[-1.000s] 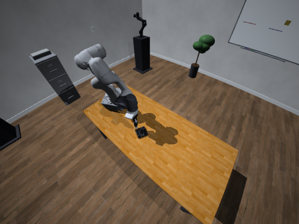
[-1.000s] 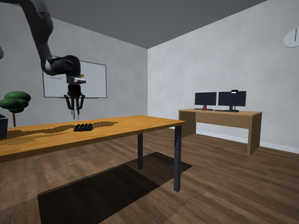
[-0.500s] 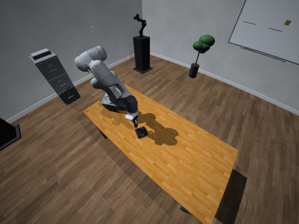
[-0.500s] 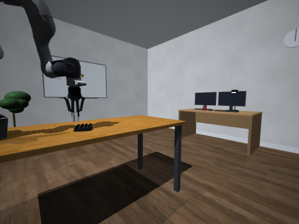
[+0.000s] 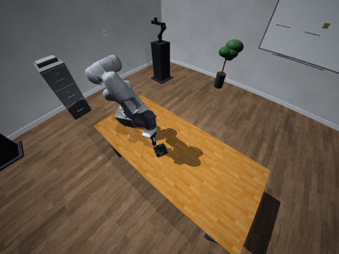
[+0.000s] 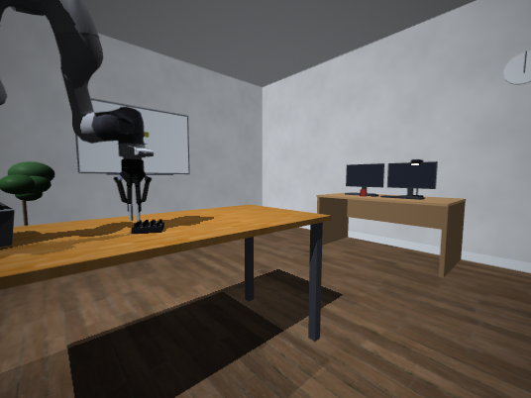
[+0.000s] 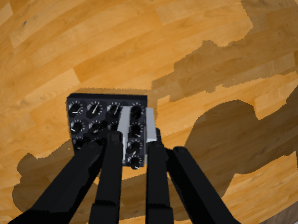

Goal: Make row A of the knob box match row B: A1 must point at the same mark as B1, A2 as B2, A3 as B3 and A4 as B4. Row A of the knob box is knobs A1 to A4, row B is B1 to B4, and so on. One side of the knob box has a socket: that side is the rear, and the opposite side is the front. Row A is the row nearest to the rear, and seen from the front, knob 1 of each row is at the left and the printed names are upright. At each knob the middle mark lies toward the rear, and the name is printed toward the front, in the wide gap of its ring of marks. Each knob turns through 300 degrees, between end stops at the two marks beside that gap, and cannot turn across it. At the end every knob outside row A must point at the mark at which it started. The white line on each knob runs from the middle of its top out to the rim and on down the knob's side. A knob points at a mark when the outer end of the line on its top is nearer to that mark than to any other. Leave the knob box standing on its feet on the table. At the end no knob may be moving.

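The black two-fingered tool (image 7: 136,137) hangs just above the small black square knob box (image 7: 100,119), its fingers drawn narrow with a corner knob showing between them. The box stands on the long orange-brown wooden bench (image 5: 221,177), nearer the end where the arm is mounted, at the edge of the arm's shadow. Around lie dark plank flooring, grey walls, a grey filing cabinet (image 5: 63,85), a potted green plant (image 5: 228,60) and a whiteboard (image 5: 303,31). The knob names are too small to read.

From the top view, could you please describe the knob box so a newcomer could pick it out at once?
Find the long orange wooden table in the middle of the room, then the grey arm at its far end. The knob box is the small black square block just below the gripper, at the edge of the arm's dark shadow; no other object shows on the tabletop.
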Robot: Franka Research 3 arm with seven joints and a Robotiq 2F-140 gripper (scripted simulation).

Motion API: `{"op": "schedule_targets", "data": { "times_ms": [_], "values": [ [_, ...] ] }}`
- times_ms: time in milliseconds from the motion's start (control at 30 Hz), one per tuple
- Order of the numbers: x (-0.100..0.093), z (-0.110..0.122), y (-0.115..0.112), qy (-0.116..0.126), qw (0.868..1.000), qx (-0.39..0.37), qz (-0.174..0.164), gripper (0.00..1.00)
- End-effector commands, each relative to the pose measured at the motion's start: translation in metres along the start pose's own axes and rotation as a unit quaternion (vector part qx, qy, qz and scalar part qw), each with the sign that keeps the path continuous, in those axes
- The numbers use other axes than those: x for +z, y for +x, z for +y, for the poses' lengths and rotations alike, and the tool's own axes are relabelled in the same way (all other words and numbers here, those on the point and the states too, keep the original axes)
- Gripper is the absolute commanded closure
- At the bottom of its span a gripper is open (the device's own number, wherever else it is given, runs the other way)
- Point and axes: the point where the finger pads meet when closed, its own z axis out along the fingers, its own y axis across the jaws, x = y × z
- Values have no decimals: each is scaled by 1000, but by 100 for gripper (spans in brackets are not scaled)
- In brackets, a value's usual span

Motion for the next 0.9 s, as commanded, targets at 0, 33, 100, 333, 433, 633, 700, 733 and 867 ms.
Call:
{"op": "schedule_targets", "data": {
  "times_ms": [0, 33, 100, 333, 433, 633, 700, 733, 867],
  "values": [
    [3, -1, -2, 4, 1000, 12, -1, 88],
    [4, -1, -2, 4, 1000, 12, -1, 88],
    [5, -1, -2, 4, 1000, 12, -1, 88],
    [7, -1, -2, 4, 1000, 12, -1, 88],
    [7, -1, -2, 4, 1000, 12, -1, 88],
    [7, -1, -2, 4, 1000, 12, -1, 88],
    [7, -1, -2, 4, 1000, 12, -1, 88],
    [7, -1, -2, 4, 1000, 12, -1, 88],
    [7, -1, -2, 4, 1000, 12, -1, 88]
  ]
}}
